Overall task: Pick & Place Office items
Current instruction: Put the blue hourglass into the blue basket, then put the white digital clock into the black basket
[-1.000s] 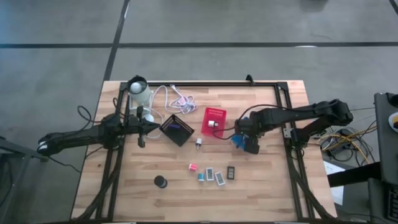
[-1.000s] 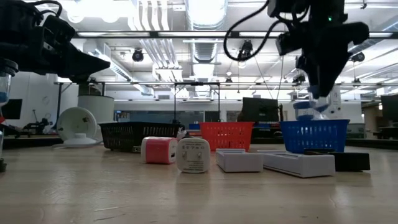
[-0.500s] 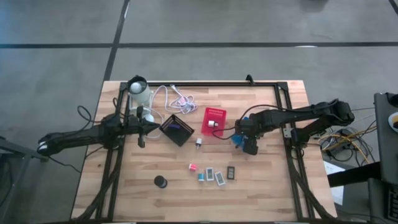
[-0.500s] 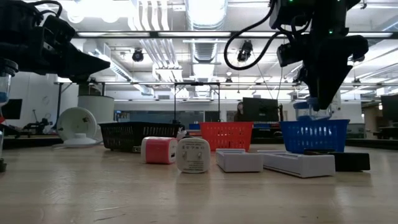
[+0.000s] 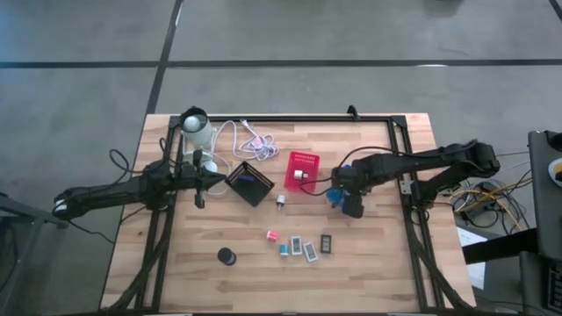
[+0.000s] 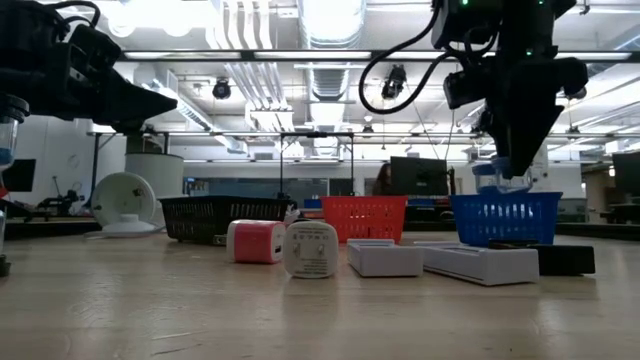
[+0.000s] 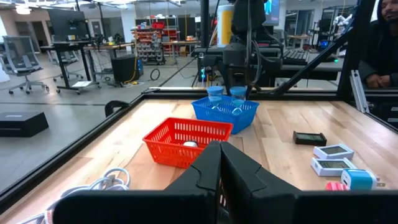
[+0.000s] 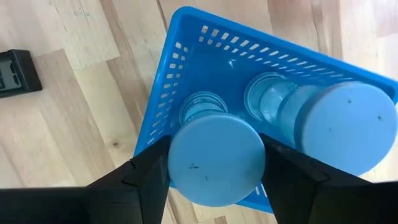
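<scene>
My right gripper [image 5: 349, 204] points down over the blue bin [image 5: 336, 197], shut on a pale-blue round piece [image 8: 214, 158]. A second pale-blue round piece [image 8: 345, 127] stands in the same bin beside it. On the near table lie a pink block [image 5: 272, 235], a teal block [image 5: 284, 249], two white blocks [image 5: 305, 248], a black block [image 5: 327, 243] and a black disc [image 5: 227, 255]. A small white item [image 5: 281, 201] lies near the red bin [image 5: 304, 171]. My left gripper [image 7: 221, 168] waits shut and level at the table's left, holding nothing. My right gripper pinches the pale-blue round piece between its two fingers [image 8: 146, 180], which stand on opposite sides just under its round top [image 8: 249, 180]. The fingers come from above, pointing down. The piece stands upright, its lower part [image 6: 497, 185] inside the blue bin; whether it rests on the bin's floor is hidden.
A black bin [image 5: 250, 183] stands left of the red bin. A white lamp [image 5: 195, 123] with its coiled cable [image 5: 250, 140] sits at the far left. A black frame [image 5: 404, 167] runs round the table's edge. A person [image 7: 379, 43] sits beyond the table.
</scene>
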